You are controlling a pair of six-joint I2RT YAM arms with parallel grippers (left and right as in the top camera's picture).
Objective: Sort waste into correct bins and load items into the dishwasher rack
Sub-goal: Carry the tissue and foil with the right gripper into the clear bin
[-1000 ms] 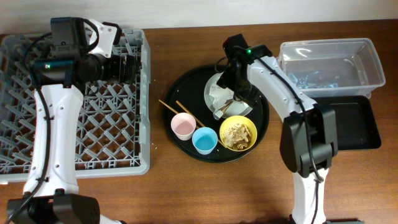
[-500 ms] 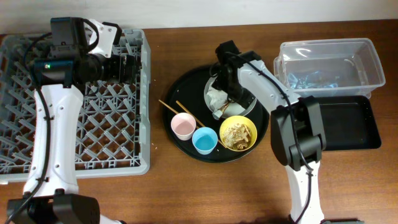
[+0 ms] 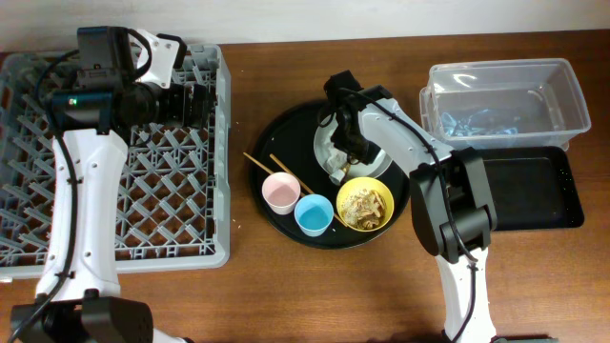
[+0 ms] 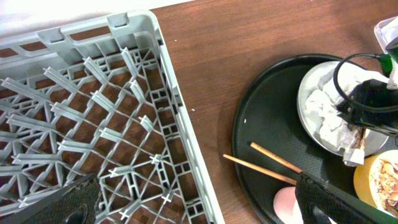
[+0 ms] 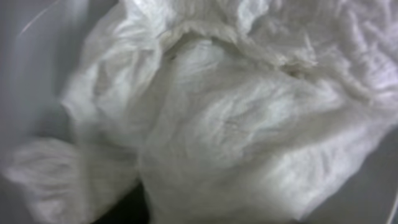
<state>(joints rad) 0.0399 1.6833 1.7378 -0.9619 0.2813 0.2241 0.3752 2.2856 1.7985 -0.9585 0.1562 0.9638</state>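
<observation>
At centre of the overhead frame, round black tray [image 3: 286,133] carrying a grey plate [image 3: 378,160], a yellow bowl [image 3: 365,205] of food scraps, a blue cup [image 3: 314,215], a pink cup [image 3: 280,192] and two wooden chopsticks [image 3: 257,162] at the tray's left side. On the plate, crumpled white napkin [image 3: 332,151], seen close up and filling the right wrist view. Right gripper [image 3: 349,143] lowered onto the napkin at the upper part of the plate; fingers hidden against the paper in every view, jaws closing. Toward upper left of the frame, left gripper [image 3: 198,100] poised over the upper right corner of the grey dishwasher rack [image 3: 152,191]; fingers [image 4: 68,202] spread wide at the lower corners of the left wrist view, nothing between them. At upper right, clear plastic bin [image 3: 496,69] holding bluish waste. Just below the bin, shallow black rectangular tray [image 3: 534,191].
</observation>
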